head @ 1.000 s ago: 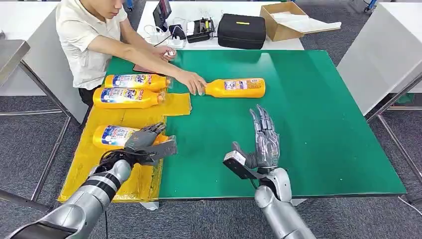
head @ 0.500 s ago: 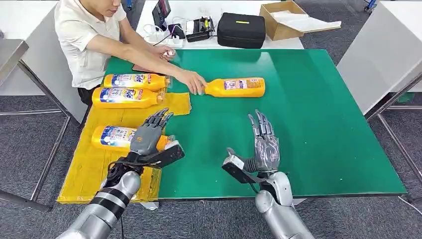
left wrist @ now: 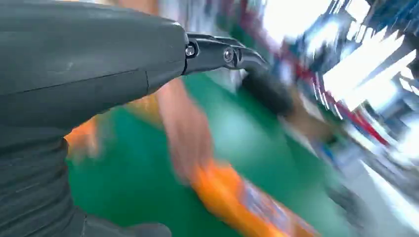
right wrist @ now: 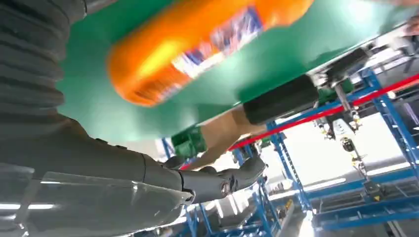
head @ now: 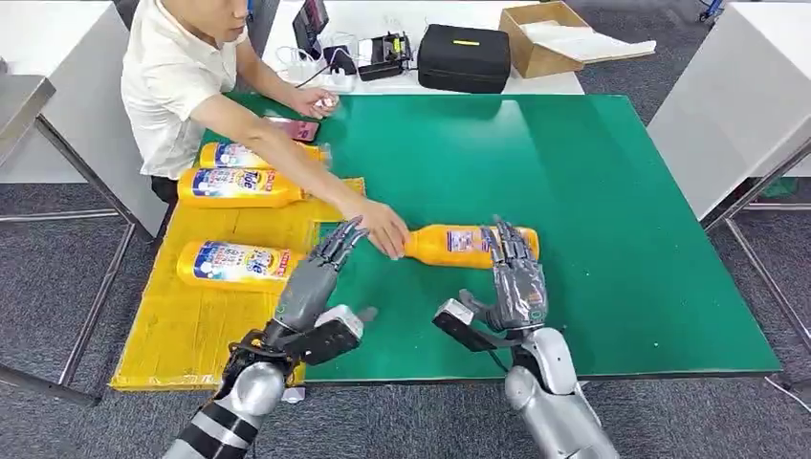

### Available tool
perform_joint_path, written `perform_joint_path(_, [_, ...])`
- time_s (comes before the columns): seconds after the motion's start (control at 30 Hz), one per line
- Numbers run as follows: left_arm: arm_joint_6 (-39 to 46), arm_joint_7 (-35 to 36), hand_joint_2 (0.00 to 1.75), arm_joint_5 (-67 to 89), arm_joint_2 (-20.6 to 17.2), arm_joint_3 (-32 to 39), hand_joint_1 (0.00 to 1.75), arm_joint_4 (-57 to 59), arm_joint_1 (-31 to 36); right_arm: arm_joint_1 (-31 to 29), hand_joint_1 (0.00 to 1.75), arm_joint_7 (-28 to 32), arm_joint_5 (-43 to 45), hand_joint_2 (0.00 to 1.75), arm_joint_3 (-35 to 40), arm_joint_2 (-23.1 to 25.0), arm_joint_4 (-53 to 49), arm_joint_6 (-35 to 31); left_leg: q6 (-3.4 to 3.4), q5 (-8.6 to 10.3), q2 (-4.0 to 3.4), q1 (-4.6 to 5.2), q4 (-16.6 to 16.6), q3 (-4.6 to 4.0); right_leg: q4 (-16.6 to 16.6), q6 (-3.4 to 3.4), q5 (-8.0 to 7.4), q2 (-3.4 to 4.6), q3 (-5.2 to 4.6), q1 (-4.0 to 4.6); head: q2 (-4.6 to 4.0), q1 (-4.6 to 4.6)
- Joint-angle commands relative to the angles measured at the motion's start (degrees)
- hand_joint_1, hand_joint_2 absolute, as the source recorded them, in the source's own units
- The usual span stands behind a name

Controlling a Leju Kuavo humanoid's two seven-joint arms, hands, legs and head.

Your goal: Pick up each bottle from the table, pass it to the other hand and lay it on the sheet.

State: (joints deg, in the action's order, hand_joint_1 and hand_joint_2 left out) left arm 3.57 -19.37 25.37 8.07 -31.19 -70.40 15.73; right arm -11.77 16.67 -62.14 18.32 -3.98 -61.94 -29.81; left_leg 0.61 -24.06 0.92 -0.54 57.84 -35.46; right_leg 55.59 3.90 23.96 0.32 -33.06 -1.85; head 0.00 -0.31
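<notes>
Lying on its side on the green tabletop point(head: 622, 239), the bottle point(head: 459, 245) sits under the right hand point(head: 516, 277), fingers spread and empty, ready to grasp; the left hand point(head: 316, 277) moves up beside it, empty too.

The right hand point(head: 515, 279) covers part of the orange bottle point(head: 449, 245); the person's hand point(head: 385, 229) hides its cap. The farthest yellow bottle point(head: 230, 154) lies partly behind the person's forearm. Left wrist view is motion-blurred, the bottle point(left wrist: 242, 202) a smear
</notes>
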Motion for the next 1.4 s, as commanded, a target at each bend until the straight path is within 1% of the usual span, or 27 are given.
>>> perform_joint_path(0.03, [-6.3,-1.0,1.75,-11.8,0.3,-7.1,0.0,0.5,-5.6,-6.6,0.0,-5.1,-4.1,1.75,1.9,-6.0,11.6,5.8,0.02,-0.05,-0.04,0.01,-0.1,0.22,-0.1,-0.16,0.04,-0.04,0.24,0.02,0.0,0.04])
perform_joint_path(0.07, [-6.1,-1.0,1.75,-11.9,0.2,-7.4,0.0,0.4,-5.7,-6.8,0.0,-5.0,-4.0,1.75,2.2,-6.3,12.0,6.3,0.01,-0.03,-0.06,0.02,-0.1,0.15,-0.1,-0.11,0.02,0.0,0.15,0.0,0.0,0.0])
perform_joint_path(0.1, [-5.4,-0.8,1.75,-12.6,0.4,-6.9,0.0,0.1,-5.8,-7.1,0.0,-6.3,-3.8,1.75,2.4,-6.5,12.9,8.7,0.01,-0.1,-0.13,0.01,-0.1,0.29,-0.1,-0.22,0.05,0.03,0.29,0.03,0.0,0.0])
perform_joint_path(0.17, [-4.8,-0.1,1.75,-13.5,0.5,-6.0,0.0,-0.4,-5.9,-6.6,0.0,-7.1,-3.7,1.75,3.0,-6.9,12.9,10.7,-0.01,-0.03,-0.05,0.06,0.0,0.08,0.0,-0.12,0.01,0.0,0.08,0.02,0.0,0.0])
perform_joint_path(0.2, [-4.1,1.4,1.75,-15.2,1.0,-4.6,0.0,-0.6,-6.3,-5.7,0.0,-8.8,-3.8,1.75,3.2,-7.3,12.0,12.2,-0.01,-0.01,0.01,0.07,0.0,0.05,0.0,-0.09,0.01,-0.05,0.05,0.0,0.0,0.0])
perform_joint_path(0.23, [-4.1,1.7,1.75,-15.5,0.7,-4.5,0.0,-0.9,-6.2,-4.7,0.0,-9.4,-3.7,1.75,3.7,-7.7,11.0,12.6,-0.03,-0.1,-0.06,0.02,0.0,0.25,0.0,-0.29,0.08,-0.07,0.27,0.1,0.0,0.0])
perform_joint_path(0.27, [-4.1,1.7,1.75,-15.5,0.7,-4.5,0.0,-0.9,-6.2,-4.5,0.0,-9.5,-3.7,1.75,3.8,-7.7,10.7,12.6,-0.01,-0.04,0.0,0.04,0.0,0.08,0.0,-0.11,0.02,-0.05,0.08,0.04,0.0,-0.02])
perform_joint_path(0.3, [-4.0,2.3,1.75,-16.3,1.0,-3.8,0.0,-0.9,-6.4,-3.9,0.0,-10.5,-3.3,1.75,3.8,-8.0,9.8,13.3,-0.02,-0.11,-0.07,0.0,0.0,0.23,-0.1,-0.24,0.07,-0.04,0.24,0.12,0.0,0.0])
perform_joint_path(0.4, [-4.3,3.1,1.75,-17.7,1.1,-3.4,0.0,-1.0,-7.0,-3.4,0.0,-13.2,-3.6,1.75,4.8,-9.4,8.0,16.1,0.0,-0.05,-0.04,0.05,0.0,0.08,0.0,-0.11,0.03,-0.02,0.07,0.03,0.0,-0.02])
perform_joint_path(0.43, [-4.6,3.4,1.75,-18.3,1.0,-3.4,0.0,-1.1,-7.2,-3.7,0.0,-14.0,-3.5,1.75,5.0,-9.8,7.5,17.0,0.0,-0.1,-0.05,0.02,0.0,0.16,-0.1,-0.18,0.07,-0.04,0.18,0.08,0.0,0.0])
perform_joint_path(0.5, [-4.6,3.4,1.75,-18.3,1.0,-3.6,0.0,-1.2,-7.4,-4.4,0.0,-15.1,-4.7,1.75,5.4,-10.3,7.1,17.0,0.0,-0.04,-0.05,0.05,0.0,0.05,0.0,-0.11,0.02,-0.01,0.04,0.02,0.0,0.0])
perform_joint_path(0.63, [-3.9,3.4,1.75,-17.9,1.2,-3.8,0.0,-1.4,-7.2,-7.3,0.0,-17.4,-8.1,1.75,6.6,-11.4,7.7,16.4,0.0,-0.07,-0.06,0.04,0.0,0.1,0.0,-0.18,0.05,-0.03,0.11,0.02,0.0,0.0])
perform_joint_path(0.7, [-3.7,3.4,1.75,-17.8,1.2,-3.9,0.0,-1.4,-7.1,-8.1,0.0,-17.3,-8.5,1.75,6.7,-11.6,8.2,16.5,0.0,-0.03,-0.07,0.06,0.0,0.02,0.0,-0.11,-0.01,0.0,0.01,-0.02,0.0,0.0])
perform_joint_path(0.73, [-3.5,3.3,1.75,-17.6,1.1,-4.1,0.0,-1.6,-7.0,-8.8,0.0,-17.5,-9.2,1.75,7.0,-11.8,8.8,16.2,-0.02,-0.14,-0.23,0.0,0.1,0.2,0.0,-0.32,0.05,0.07,0.18,0.08,0.0,-0.02])
perform_joint_path(0.77, [-3.5,3.3,1.75,-17.6,1.1,-4.1,0.0,-1.6,-7.0,-8.9,0.0,-17.5,-9.1,1.75,6.9,-11.9,8.9,16.2,0.0,-0.03,-0.09,0.06,0.0,0.0,0.0,-0.1,-0.02,0.02,-0.01,-0.01,0.0,0.0])
perform_joint_path(0.8, [-3.5,3.3,1.75,-17.5,1.0,-4.2,0.0,-1.6,-7.0,-9.2,0.0,-17.3,-9.5,1.75,7.2,-12.1,9.1,16.3,0.0,-0.08,-0.17,0.04,0.1,0.09,0.0,-0.22,0.02,0.05,0.08,0.02,0.0,0.02])
perform_joint_path(0.87, [-3.4,3.3,1.75,-17.3,1.0,-4.4,0.0,-1.6,-7.1,-9.7,0.0,-17.1,-9.7,1.75,7.4,-12.3,9.3,16.4,0.01,-0.03,-0.13,0.05,0.0,0.03,0.0,-0.11,-0.03,0.05,0.02,0.0,0.0,0.0])
perform_joint_path(0.9, [-3.2,3.2,1.75,-17.2,1.0,-4.5,0.0,-1.6,-7.1,-9.9,0.0,-16.9,-10.0,1.75,7.8,-12.4,9.4,16.3,-0.02,-0.16,-0.33,-0.01,0.1,0.23,0.0,-0.33,0.04,0.16,0.19,0.09,0.0,-0.02])
perform_joint_path(0.93, [-3.2,3.2,1.75,-17.1,1.0,-4.8,0.0,-1.1,-6.8,-10.7,0.0,-16.3,-9.7,1.75,8.1,-12.1,9.9,15.9,0.0,-0.07,-0.17,0.02,0.0,0.1,0.0,-0.14,-0.01,0.06,0.09,0.03,0.0,0.0])
perform_joint_path(0.97, [-3.2,3.2,1.75,-17.1,1.0,-4.8,0.0,-1.1,-6.8,-10.9,0.0,-16.3,-9.7,1.75,8.1,-12.0,9.9,16.0,0.0,-0.08,-0.11,0.04,0.0,0.18,0.0,-0.19,0.03,-0.03,0.18,0.03,0.0,0.0])
perform_joint_path(1.17, [-2.7,2.9,1.75,-16.7,1.0,-5.4,0.0,-0.5,-6.4,-12.3,0.0,-15.4,-9.8,1.75,9.5,-10.9,12.2,15.8,0.0,-0.15,-0.29,-0.02,0.1,0.28,0.0,-0.28,0.03,0.12,0.25,0.1,0.0,0.0])
perform_joint_path(1.2, [-2.7,2.9,1.75,-16.7,1.0,-5.4,0.0,-0.4,-6.3,-12.1,0.0,-15.3,-9.3,1.75,9.4,-10.6,12.3,15.8,0.01,-0.03,-0.11,0.04,0.0,0.09,0.0,-0.1,-0.03,0.02,0.09,0.02,0.0,0.0])
perform_joint_path(1.23, [-2.7,2.9,1.75,-16.7,0.9,-5.4,0.0,-0.3,-6.2,-12.1,0.0,-15.3,-9.2,1.75,9.6,-10.6,12.6,16.1,0.01,-0.07,-0.16,0.01,0.0,0.18,0.0,-0.17,-0.01,0.04,0.17,0.05,0.0,0.0])
perform_joint_path(1.3, [-2.6,3.1,1.75,-16.8,1.0,-5.1,0.0,0.2,-6.2,-12.3,0.0,-16.0,-8.3,1.75,9.2,-10.3,13.8,17.6,0.01,-0.05,-0.11,0.01,0.0,0.15,0.0,-0.16,-0.01,-0.01,0.16,0.06,0.0,0.0])
perform_joint_path(1.33, [-2.6,3.0,1.75,-16.8,1.0,-5.1,0.0,0.3,-6.2,-12.8,0.0,-16.6,-7.4,1.75,9.2,-10.1,15.1,20.1,0.01,-0.04,-0.09,0.03,0.0,0.14,0.0,-0.14,-0.01,-0.02,0.14,0.03,0.0,-0.02])
perform_joint_path(1.37, [-2.6,3.0,1.75,-16.8,1.0,-5.1,0.0,0.4,-6.1,-13.1,0.0,-16.6,-7.4,1.75,9.3,-10.3,15.3,20.3,0.01,-0.02,-0.07,0.05,0.0,0.09,0.0,-0.09,-0.03,-0.01,0.09,0.0,0.0,0.0])
perform_joint_path(1.4, [-2.6,3.1,1.75,-16.8,1.1,-5.0,0.0,0.6,-6.2,-13.9,0.0,-17.0,-6.9,1.75,9.8,-10.2,17.0,22.4,0.0,-0.07,-0.16,0.01,0.0,0.18,-0.1,-0.18,-0.02,0.04,0.17,0.06,0.0,0.0])
